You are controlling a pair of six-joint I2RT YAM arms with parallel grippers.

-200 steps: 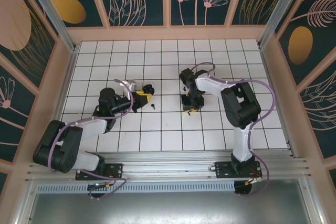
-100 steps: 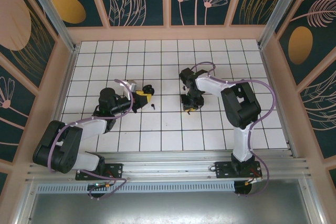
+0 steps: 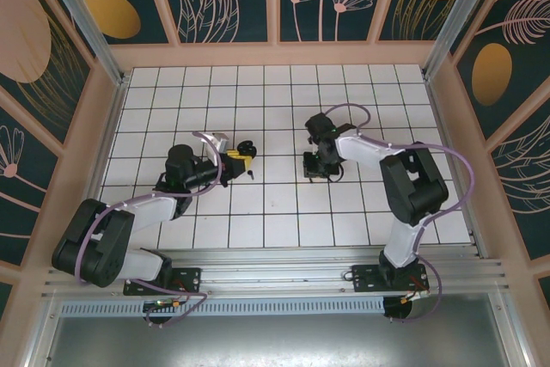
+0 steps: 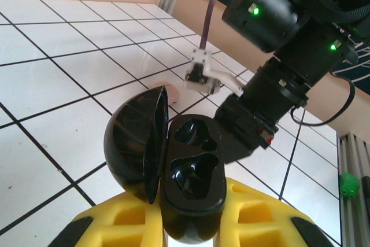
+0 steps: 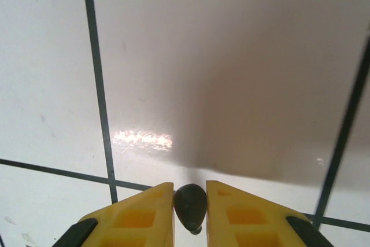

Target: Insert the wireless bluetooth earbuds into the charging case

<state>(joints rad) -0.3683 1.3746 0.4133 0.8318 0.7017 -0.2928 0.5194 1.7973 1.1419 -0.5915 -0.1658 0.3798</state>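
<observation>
While a black earbud (image 5: 191, 205) sits between the yellow fingers (image 5: 136, 218) of the right gripper (image 5: 190, 198), its jaws still part open around it just above the white tiled table (image 5: 231, 56), the black charging case (image 4: 193, 186) is clamped between the jaws of the left gripper (image 4: 191, 227). Its lid (image 4: 136, 143) is swung open to one side, and its two dark wells face up toward the wrist camera. Beyond the case, the right arm (image 4: 277, 85) reaches down to the tiles. From above, the two grippers are apart near the table's middle, and a small dark speck (image 3: 252, 174), too small to identify, lies just beside the left one.
</observation>
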